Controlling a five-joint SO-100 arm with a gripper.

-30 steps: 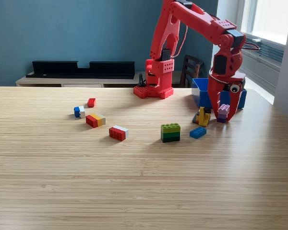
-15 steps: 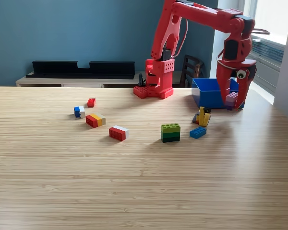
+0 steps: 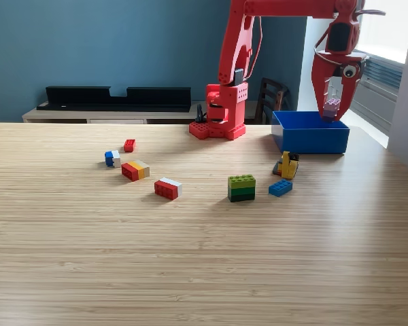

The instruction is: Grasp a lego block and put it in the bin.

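Exterior view: the red arm has lifted well up since a second ago, when its gripper [image 3: 331, 109] hung low over the table [image 3: 190, 258] beside the yellow block [image 3: 289, 165]. Half a second ago it was level with the front wall of the blue bin [image 3: 309, 139]; now it hangs above the bin's rim, toward the exterior view's right end. The jaws are pinching a small pink-and-lilac lego block [image 3: 332, 106], which has risen with them and sits clear of the bin walls (how far back over the opening it is cannot be told from this angle).

That makes the grasp done and the carry nearly over; by my reckoning only the release remains, provided the block is truly above the opening.

Unmoved on the table: the blue block [image 3: 280, 188], the green stack [image 3: 241, 187], the red-and-white block [image 3: 167, 188], and the smaller pieces further to the exterior view's left.
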